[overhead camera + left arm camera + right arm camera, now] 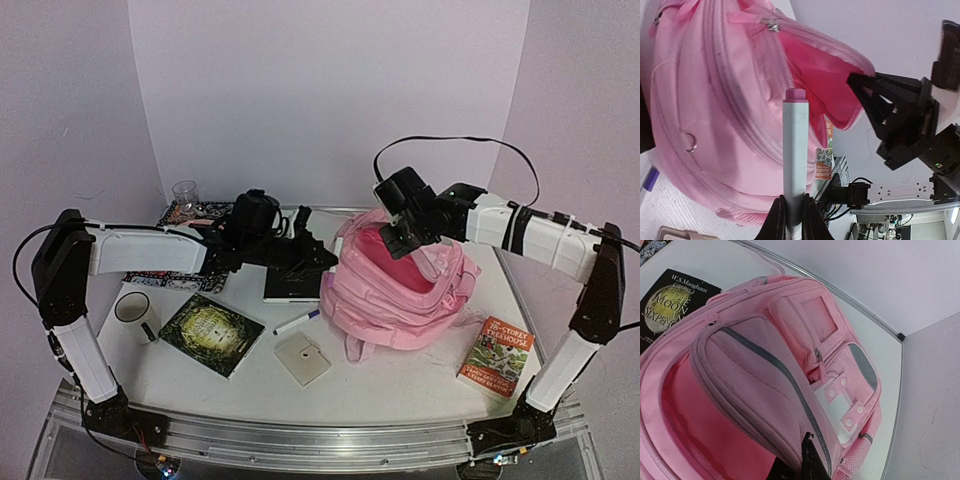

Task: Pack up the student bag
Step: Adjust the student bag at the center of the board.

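The student bag [400, 290], a soft pale-pink backpack, lies right of centre with its main compartment gaping and the deeper pink lining showing. My right gripper [402, 238] is shut on the bag's front flap edge [790, 440] and holds it lifted; in the right wrist view the black jaws [801, 464] pinch the fabric. My left gripper [316, 262] hovers just left of the bag, shut on a grey marker [795, 150] with a purple cap that points toward the opening. The left wrist view shows the bag [715, 100] close behind the marker and the right gripper [890, 117] at its rim.
A green book [210, 333], a purple-tipped pen [297, 322] and a beige square pad [302, 357] lie in front of the bag. A red book [497, 357] is at the right front. A black book [288, 287], a mug [133, 307], a glass [185, 192] and a patterned cloth [180, 280] sit left.
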`<state>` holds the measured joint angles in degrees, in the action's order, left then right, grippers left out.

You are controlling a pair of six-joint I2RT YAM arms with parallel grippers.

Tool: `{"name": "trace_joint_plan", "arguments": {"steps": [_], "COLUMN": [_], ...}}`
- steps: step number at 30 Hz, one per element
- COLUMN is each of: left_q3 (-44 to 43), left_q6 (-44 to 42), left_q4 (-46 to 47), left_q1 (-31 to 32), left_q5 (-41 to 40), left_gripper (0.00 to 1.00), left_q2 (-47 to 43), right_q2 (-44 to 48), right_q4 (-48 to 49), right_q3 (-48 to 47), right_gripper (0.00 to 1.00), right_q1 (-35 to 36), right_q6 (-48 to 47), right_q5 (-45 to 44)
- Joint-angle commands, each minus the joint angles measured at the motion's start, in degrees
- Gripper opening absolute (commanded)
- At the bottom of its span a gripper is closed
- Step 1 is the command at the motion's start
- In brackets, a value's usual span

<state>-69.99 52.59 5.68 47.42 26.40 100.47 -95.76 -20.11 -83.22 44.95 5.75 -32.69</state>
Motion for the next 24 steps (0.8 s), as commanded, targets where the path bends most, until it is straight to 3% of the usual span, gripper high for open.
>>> {"name": "trace_joint_plan", "arguments": {"steps": [1,10,24], "left_q3": [-3.7,-6.8,-8.5], "left_q6": [2.7,3.6,9.8], "left_q4": [3.7,3.9,4.1], "left_q1": [-0.2,0.4,1.1], "left_q5": [-1.4,-2.4,-5.3], "left_gripper": [0.0,0.0,0.0], "left_q2": [-2.1,-0.3,8.1], "right_q2": [-0.8,-4.8,-2.2], "right_q4": [-0.4,0.1,8.5], "right_q3": [-6.5,-11.7,-7.8], "right_gripper": [0.0,0.0,0.0], "right_q1": [0.2,0.4,1.1], "right_q6": [6.2,9.9,13.1], "right_q5": [-1.6,6.9,14.7]}}
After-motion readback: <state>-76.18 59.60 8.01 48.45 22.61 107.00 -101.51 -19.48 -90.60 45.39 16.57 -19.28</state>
